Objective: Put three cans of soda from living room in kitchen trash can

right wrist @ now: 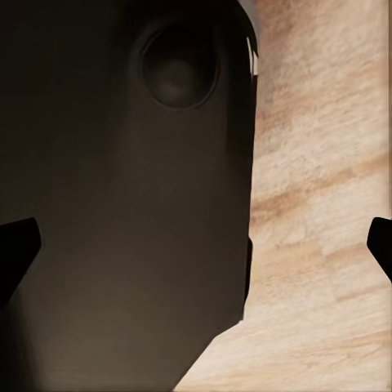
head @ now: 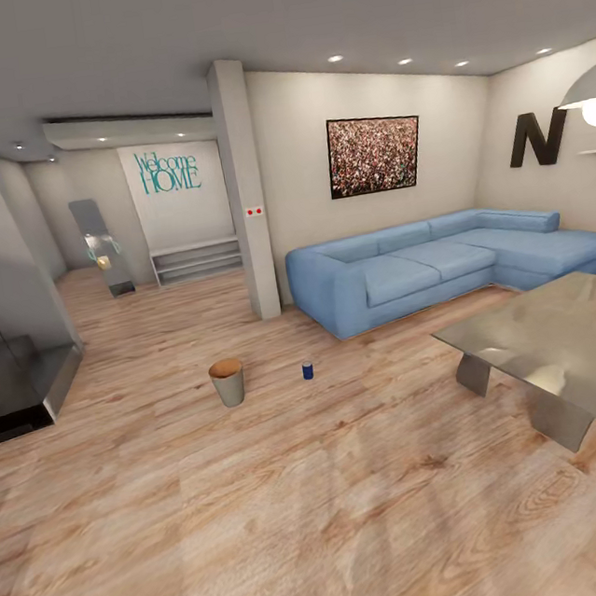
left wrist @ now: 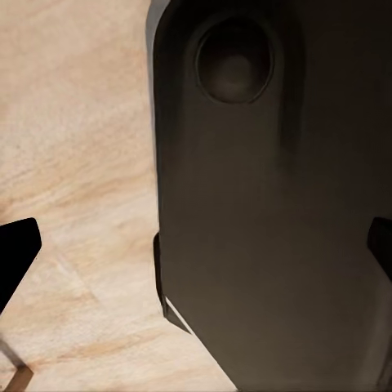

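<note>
In the living room, our claws spread and empty, we face a blue soda can (head: 307, 369) on the floor beside the bin (head: 227, 382); binning seemingly not begun.

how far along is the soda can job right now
Nothing looks done yet. The bin stands on the living room floor, and no can is visible inside it from this angle. A blue can stands on the floor beside it, apart. Nothing is in hand: both wrist views show wide-apart fingertips with no can between. Collecting the cans and binning them remains.
</note>
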Robot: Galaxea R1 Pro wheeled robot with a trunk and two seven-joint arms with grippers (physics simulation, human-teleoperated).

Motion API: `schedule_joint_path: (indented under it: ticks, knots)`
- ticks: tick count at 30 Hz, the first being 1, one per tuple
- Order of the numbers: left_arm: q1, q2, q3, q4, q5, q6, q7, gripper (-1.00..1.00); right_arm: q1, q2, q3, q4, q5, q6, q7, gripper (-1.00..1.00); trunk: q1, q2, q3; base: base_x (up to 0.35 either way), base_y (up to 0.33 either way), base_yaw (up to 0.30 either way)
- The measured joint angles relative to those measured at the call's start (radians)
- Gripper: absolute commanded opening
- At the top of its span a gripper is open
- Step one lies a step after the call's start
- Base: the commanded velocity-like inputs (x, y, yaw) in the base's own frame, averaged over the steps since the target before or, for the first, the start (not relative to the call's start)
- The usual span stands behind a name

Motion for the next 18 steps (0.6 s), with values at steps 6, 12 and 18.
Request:
schedule_joint_path:
  ticks: [6,12,18]
  knots:
    - [0.0,0.003,0.0,0.0,0.0,0.0,0.0,1.0,0.0,-0.002,-0.001,0.0,-0.001,-0.001,0.0,1.0,0.0,0.0,0.0,0.0,0.0,0.0]
    - [0.0,0.005,0.0,0.0,0.0,0.0,0.0,1.0,0.0,-0.002,-0.002,0.0,-0.001,0.0,0.0,1.0,0.0,0.0,0.0,0.0,0.0,0.0]
    - [0.0,0.005,0.0,0.0,0.0,0.0,0.0,1.0,0.0,-0.003,-0.002,0.0,-0.001,-0.001,0.0,1.0,0.0,0.0,0.0,0.0,0.0,0.0]
